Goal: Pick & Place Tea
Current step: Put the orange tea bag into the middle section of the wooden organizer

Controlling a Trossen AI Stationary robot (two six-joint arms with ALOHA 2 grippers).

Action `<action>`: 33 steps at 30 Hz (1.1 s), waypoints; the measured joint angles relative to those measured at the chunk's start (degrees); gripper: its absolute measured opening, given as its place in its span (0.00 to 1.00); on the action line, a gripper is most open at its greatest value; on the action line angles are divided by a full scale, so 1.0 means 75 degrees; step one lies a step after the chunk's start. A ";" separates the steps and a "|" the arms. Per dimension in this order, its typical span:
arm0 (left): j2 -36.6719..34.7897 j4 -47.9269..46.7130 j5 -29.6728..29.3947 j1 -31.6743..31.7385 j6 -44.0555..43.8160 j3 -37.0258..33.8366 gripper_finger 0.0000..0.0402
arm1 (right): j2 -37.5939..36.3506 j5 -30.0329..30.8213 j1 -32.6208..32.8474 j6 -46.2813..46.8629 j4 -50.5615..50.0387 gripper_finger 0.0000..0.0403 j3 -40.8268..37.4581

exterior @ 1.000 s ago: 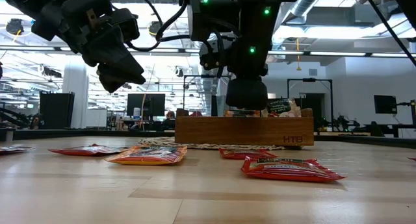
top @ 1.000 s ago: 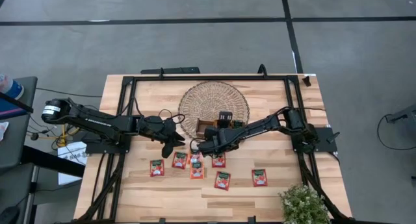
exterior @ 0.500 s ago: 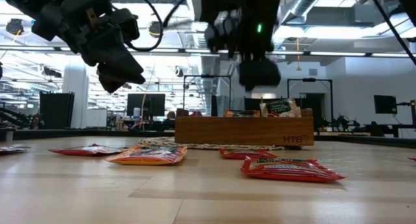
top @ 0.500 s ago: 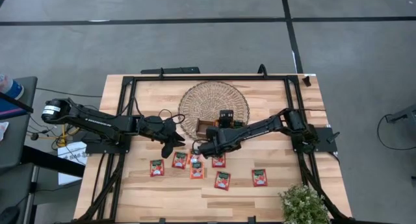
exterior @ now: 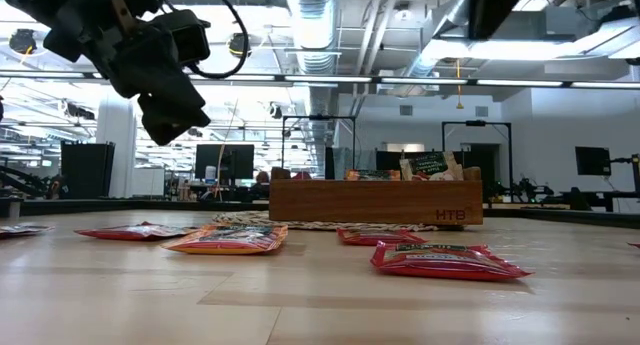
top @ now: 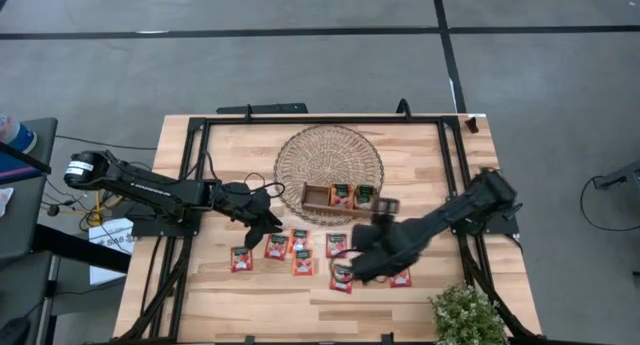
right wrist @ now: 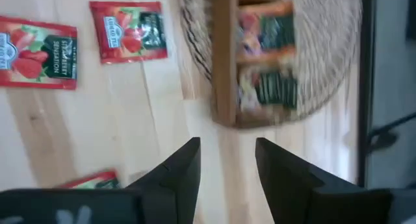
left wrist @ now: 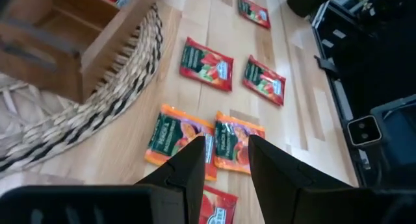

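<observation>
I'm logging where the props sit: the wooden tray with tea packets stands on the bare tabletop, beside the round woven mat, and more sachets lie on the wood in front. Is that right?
Not quite. The wooden tray stands on the round woven mat, at its front edge, not beside it on bare wood. The high view shows this. The rest holds: tea packets are in the tray, and more sachets lie on the table in front.

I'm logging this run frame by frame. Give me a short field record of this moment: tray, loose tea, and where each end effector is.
tray: brown wooden divided tray on the round woven mat, sachets in two compartments
loose tea: red-orange square sachets flat on the pale wooden table, in front of the tray
left end effector: open, empty, above the loose sachets
right end effector: open, empty, over the table in front of the tray
</observation>
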 joint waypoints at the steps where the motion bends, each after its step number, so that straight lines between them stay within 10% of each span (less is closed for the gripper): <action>1: 0.0000 0.0038 -0.0010 -0.0024 -0.0011 0.0000 0.27 | -0.0239 0.0019 0.0046 0.0326 0.0052 0.34 -0.0216; 13: 0.0066 0.0550 -0.0351 -0.0162 -0.0448 0.0621 0.27 | -0.4024 0.1044 -0.1106 -0.0676 0.3463 0.29 -0.3668; 24: 0.1536 -0.1574 -0.1390 -0.0730 -0.0894 0.2440 0.27 | -0.7382 -0.1465 -0.1797 -0.1612 0.9129 0.29 -0.7353; 33: 0.3784 -0.3839 -0.0666 -0.0964 -0.0151 0.4318 0.27 | -0.7974 -0.1781 -0.1797 -0.1615 0.9637 0.29 -0.7823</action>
